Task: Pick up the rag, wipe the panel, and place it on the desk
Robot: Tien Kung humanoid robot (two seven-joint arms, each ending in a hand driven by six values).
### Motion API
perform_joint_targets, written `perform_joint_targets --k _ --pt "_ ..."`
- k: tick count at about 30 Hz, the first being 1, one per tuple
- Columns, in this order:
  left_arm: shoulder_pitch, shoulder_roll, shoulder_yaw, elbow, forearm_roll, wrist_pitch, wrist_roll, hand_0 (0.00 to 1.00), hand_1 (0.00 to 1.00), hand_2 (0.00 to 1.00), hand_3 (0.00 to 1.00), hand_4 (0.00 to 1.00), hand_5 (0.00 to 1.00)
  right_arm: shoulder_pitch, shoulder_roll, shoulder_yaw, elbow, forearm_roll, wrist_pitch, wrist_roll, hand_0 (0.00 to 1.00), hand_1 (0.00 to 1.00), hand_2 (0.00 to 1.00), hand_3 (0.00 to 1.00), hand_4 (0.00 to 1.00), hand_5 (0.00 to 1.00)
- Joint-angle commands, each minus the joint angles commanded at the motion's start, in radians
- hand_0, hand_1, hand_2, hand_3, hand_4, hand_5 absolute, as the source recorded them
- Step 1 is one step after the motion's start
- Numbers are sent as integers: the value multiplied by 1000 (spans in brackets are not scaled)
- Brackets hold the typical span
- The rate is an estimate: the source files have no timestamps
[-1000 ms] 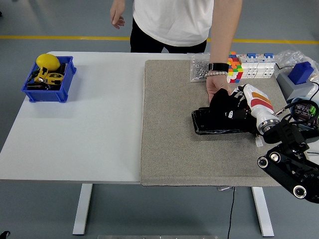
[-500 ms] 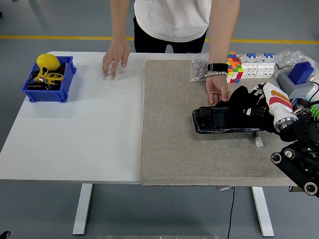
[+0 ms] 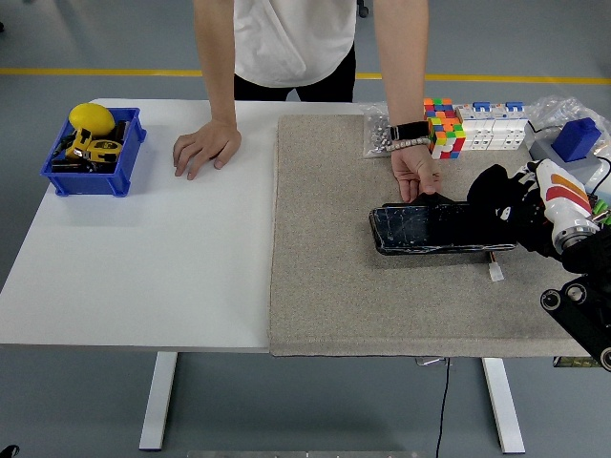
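Note:
A black glossy panel [image 3: 420, 230] lies on the grey mat [image 3: 334, 277] at the right of the table. My right hand [image 3: 525, 219] comes in from the right edge, shut on a black rag [image 3: 491, 194] that it presses on the panel's right end. A person at the far side rests one hand [image 3: 416, 174] at the panel's far edge. Their other hand [image 3: 203, 148] lies flat on the white table [image 3: 143, 258]. My left arm is out of view.
A blue bin [image 3: 57, 177] with yellow items stands at the far left. A colour cube [image 3: 442, 127], white blocks [image 3: 492, 129], a bag of small metal parts [image 3: 377, 135] and a blue-topped device [image 3: 573, 141] line the far right. A small white piece [image 3: 495, 274] lies by the panel.
My right hand slid the rag rightwards along the panel, uncovering more of it. The person leaned in and set their free hand down on the white table.

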Motion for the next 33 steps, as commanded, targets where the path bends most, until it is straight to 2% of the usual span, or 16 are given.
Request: perform_joint_targets --k 13,33 --pt "-2 -1 -2 0 2 -1 -1 686 729 731 604 670 619 -13 -21 51 -11 -9 0 -1 161 270 321 375 889 2" --pt "-4 -1 -8 0 7 0 0 687 727 732 604 670 620 -2 -1 35 0 -6 2 -3 161 270 321 376 889 2"
